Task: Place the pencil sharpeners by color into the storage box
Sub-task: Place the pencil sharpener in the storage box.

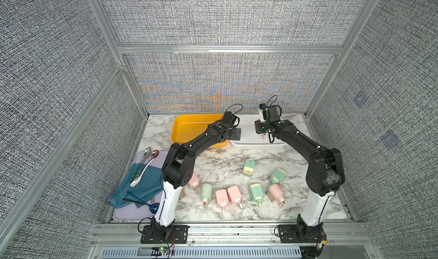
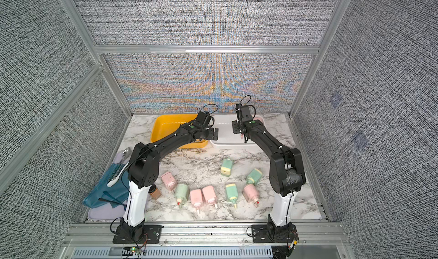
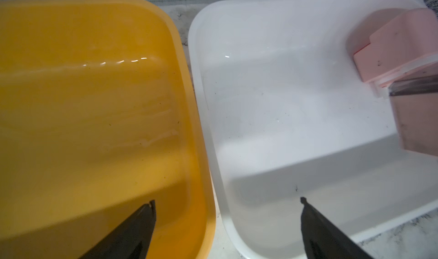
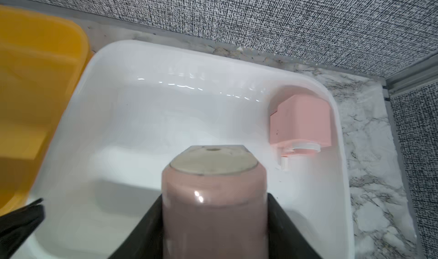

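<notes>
The marble tabletop [image 1: 225,160] carries a yellow bin [image 1: 189,125] and a white bin [image 1: 258,145], set side by side at the far edge. The left gripper [image 3: 227,201] is spread wide and empty above the line where the two bins meet. The right gripper [image 4: 214,198] is clamped on a pink sharpener [image 4: 213,165], which is suspended over the white bin. A second pink sharpener [image 4: 301,122] is lodged in that bin's far right corner. Eight loose sharpeners [image 1: 234,195], four pink and four green, are scattered on the near tabletop.
</notes>
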### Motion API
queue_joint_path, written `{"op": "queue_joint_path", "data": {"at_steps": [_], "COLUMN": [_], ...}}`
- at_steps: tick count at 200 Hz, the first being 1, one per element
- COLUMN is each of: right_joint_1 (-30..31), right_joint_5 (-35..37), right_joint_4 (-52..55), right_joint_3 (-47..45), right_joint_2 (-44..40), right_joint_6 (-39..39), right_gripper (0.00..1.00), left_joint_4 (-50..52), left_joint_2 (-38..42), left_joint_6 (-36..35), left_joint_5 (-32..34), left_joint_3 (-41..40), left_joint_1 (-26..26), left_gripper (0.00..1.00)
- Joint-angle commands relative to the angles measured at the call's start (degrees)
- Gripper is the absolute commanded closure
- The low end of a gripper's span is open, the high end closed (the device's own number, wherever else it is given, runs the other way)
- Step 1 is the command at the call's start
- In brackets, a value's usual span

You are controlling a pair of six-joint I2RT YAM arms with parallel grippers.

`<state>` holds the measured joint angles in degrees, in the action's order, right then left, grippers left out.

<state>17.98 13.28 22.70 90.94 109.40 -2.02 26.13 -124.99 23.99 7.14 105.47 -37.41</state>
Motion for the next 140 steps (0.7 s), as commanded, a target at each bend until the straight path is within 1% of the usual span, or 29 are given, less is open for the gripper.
{"op": "queue_joint_path", "data": {"at_steps": [1,18,61,81,106,140], "right_joint_1": [0.0,0.0,-0.1,-0.2,-0.2,-0.2], "right_joint_5": [4.6,5.0,6.8,6.5,7.0,8.8], "right_joint_4": [3.9,4.0,2.2,3.7,9.1,12.5], "right_joint_3": [3.9,6.5,12.3,15.6,21.0,27.4], "right_joint_2": [2.9,5.6,12.1,15.2,19.3,23.5], "right_joint_6": [0.0,0.1,-1.3,-1.4,-0.8,-0.2], "right_gripper": [1.0,1.0,1.0,1.0,1.0,1.0], "left_joint_4": [4.1,6.1,7.9,8.8,9.5,9.6], "left_joint_2": [-1.6,-2.8,-4.8,-5.9,-7.2,-8.9], "left_joint_6": [0.1,-0.1,0.1,0.0,0.2,0.3], "left_joint_5": [7.1,9.4,11.4,11.8,12.2,14.7], "left_joint_3": [2.3,4.5,6.8,7.8,9.0,11.0], "left_joint_1": [0.0,0.0,0.1,0.1,0.1,0.1], "left_gripper": [0.01,0.01,0.01,0.01,0.01,0.0]}}
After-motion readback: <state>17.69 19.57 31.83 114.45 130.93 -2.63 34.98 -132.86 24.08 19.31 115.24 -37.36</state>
